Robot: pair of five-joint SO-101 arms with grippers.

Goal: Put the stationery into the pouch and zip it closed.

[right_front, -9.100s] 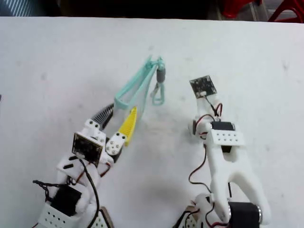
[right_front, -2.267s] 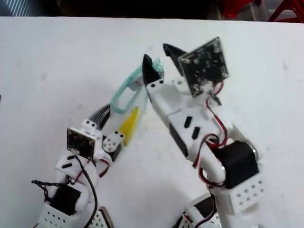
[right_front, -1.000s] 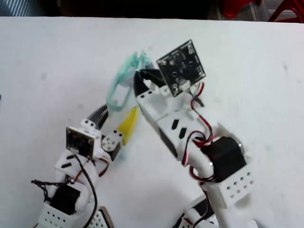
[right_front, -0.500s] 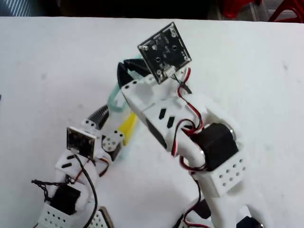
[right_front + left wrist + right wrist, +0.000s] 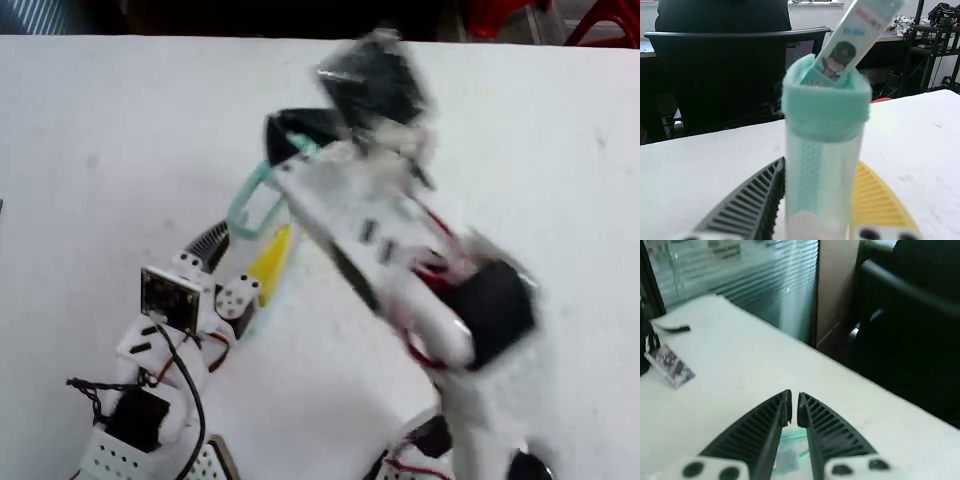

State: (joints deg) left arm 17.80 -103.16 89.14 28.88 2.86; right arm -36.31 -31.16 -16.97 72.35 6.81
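Mint-green pouch (image 5: 250, 200) left of centre in the high frame, against the white surface (image 5: 120, 120), clamped between the grey and yellow fingers of the left end effector (image 5: 255, 232). Flat printed stationery piece (image 5: 850, 40) poking out of its open mouth. Right end effector (image 5: 290, 130) at the pouch's upper end, closed almost fully on nothing.

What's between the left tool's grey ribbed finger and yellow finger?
In the left wrist view, the translucent teal pouch stands between them, a printed stationery piece poking from its top.
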